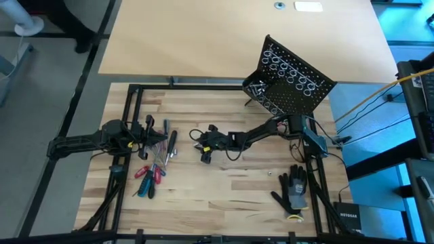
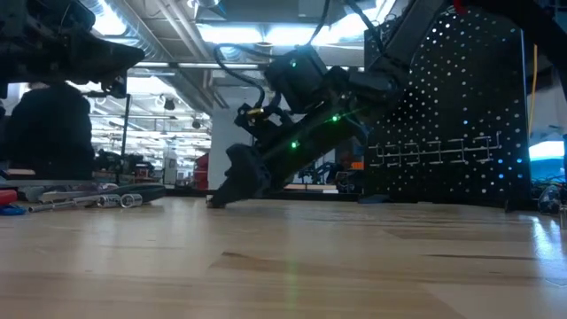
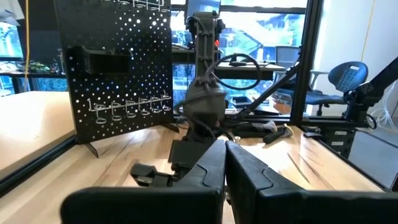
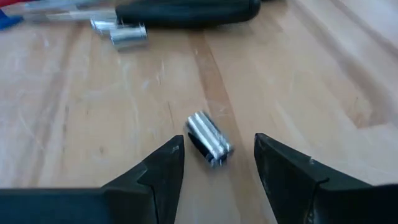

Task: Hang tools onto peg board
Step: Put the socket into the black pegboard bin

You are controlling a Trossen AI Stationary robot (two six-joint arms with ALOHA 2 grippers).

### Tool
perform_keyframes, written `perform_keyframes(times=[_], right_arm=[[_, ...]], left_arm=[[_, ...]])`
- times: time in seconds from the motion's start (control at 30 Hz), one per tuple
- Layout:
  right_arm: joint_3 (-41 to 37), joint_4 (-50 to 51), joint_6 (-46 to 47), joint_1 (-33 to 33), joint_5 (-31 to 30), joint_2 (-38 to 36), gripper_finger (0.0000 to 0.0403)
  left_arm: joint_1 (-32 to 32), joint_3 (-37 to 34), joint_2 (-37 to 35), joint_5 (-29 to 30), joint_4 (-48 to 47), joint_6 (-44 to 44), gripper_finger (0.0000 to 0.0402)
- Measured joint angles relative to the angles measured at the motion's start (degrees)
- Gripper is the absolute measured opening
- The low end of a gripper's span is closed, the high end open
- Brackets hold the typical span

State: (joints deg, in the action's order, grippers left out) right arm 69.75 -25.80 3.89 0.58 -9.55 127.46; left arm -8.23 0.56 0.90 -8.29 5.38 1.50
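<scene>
right gripper (image 4: 214, 165) low, fingers about half open; left gripper (image 3: 225, 163) raised, fingers pressed together

The high view hangs above the table (image 1: 224, 176) and looks straight down, taking in both arms, the peg board (image 1: 291, 78) at the far edge and the tools (image 1: 152, 166) on the left. The low view sits at table height and looks level across the wood into the room, with the peg board (image 2: 461, 106) at its right and the right arm close in front. The left wrist view faces across the table toward the same peg board (image 3: 118, 68) and the other arm. The right wrist view looks steeply down, very near the wood, at a small silver bit (image 4: 208, 138) between its own claw (image 4: 217, 165) tips.
</scene>
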Motion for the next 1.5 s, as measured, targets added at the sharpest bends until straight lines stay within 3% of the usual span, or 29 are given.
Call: perform_keyframes(times=[0.37,0.77,1.03,1.33,1.5], right_arm=[[0.01,-1.53,-0.02,-0.04,1.11,1.26,0.0184],[0.03,-1.37,-0.44,-0.07,1.59,1.27,0.0061],[-0.13,0.01,-1.45,-0.17,0.49,-0.12,0.0079],[-0.14,4.28,-3.09,-0.25,-1.53,-7.67,0.0066],[-0.08,9.69,-4.7,-1.98,-9.15,-13.35,0.0071]], left_arm=[[0.0,0.0,-0.01,0.0,-0.01,-0.01,0.0001],[0.0,0.0,0.01,-0.01,-0.01,0.0,0.0001],[0.0,0.0,0.01,-0.01,0.01,0.0,0.0001],[0.0,0.0,0.01,-0.01,-0.01,0.18,0.0001],[0.0,-0.02,0.0,-0.01,-0.01,0.83,0.0001]])
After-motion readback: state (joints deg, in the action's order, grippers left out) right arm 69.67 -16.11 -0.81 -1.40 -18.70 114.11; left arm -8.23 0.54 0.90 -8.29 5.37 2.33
